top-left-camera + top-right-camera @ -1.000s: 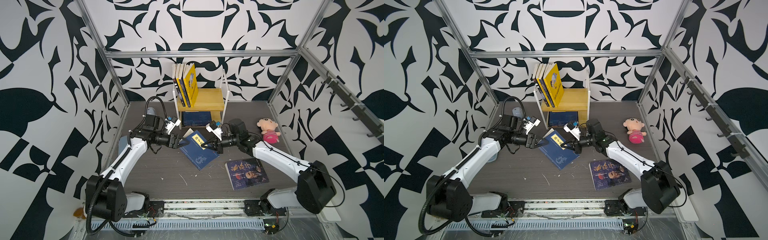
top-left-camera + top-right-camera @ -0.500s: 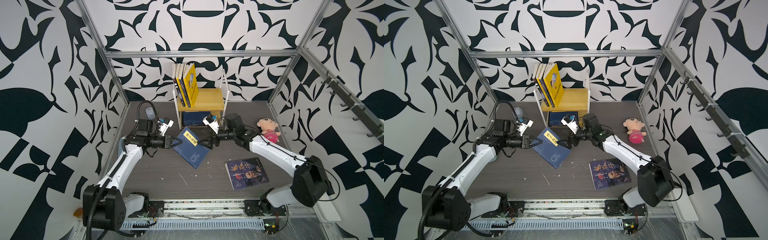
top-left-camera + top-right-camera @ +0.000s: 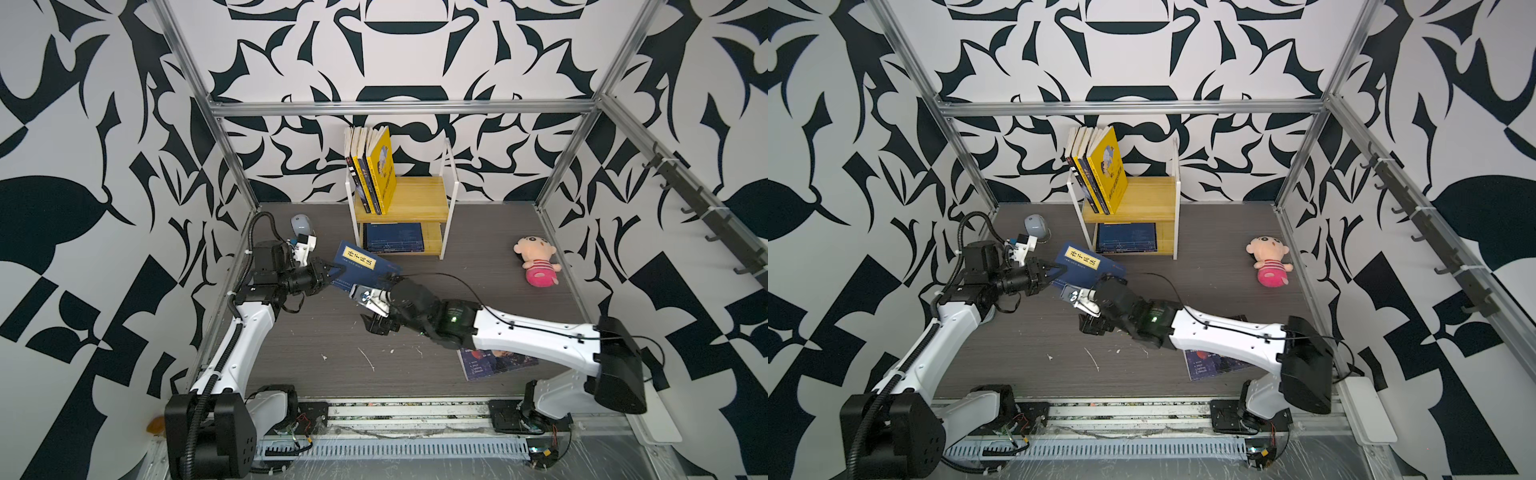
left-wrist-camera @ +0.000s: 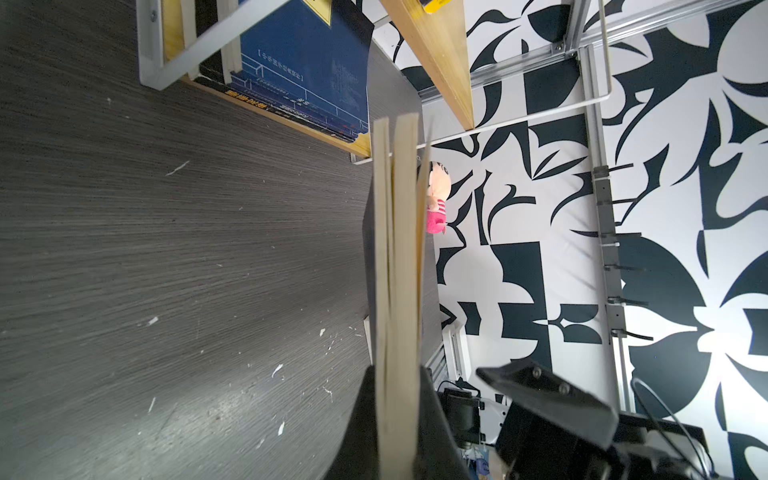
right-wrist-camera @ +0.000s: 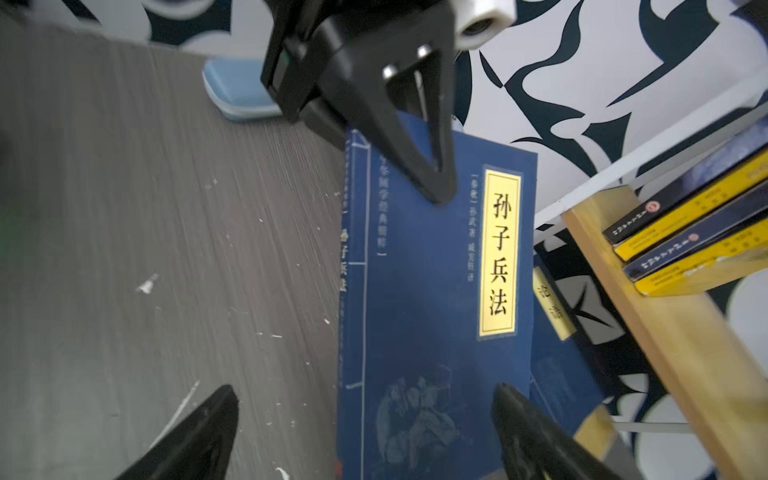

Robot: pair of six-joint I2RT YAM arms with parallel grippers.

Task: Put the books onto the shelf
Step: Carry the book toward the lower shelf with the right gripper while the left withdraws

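Observation:
A navy blue book (image 3: pixel 362 266) (image 3: pixel 1084 266) with a yellow title label hangs tilted above the table, in front of the shelf (image 3: pixel 419 195) (image 3: pixel 1150 195). My left gripper (image 3: pixel 334 272) (image 3: pixel 1059 272) is shut on its left edge; the left wrist view shows the page edges (image 4: pixel 397 249) between the jaws. My right gripper (image 3: pixel 374 322) (image 3: pixel 1090 324) (image 5: pixel 365 395) stands open just in front of the book (image 5: pixel 436 291), apart from it. Several books (image 3: pixel 372 170) lean upright on the top board. Navy books (image 3: pixel 392 243) lie flat on the lower board. Another book (image 3: pixel 494 363) lies under my right arm.
A pink plush doll (image 3: pixel 536 266) lies at the right of the table. A white computer mouse (image 3: pixel 300 224) sits at the back left, behind my left wrist. Patterned walls and metal posts close in three sides; a rail runs along the front edge.
My right gripper let go of the navy book, opened wide and drew back toward the front. My left gripper shut on the book's edge and now holds it alone.

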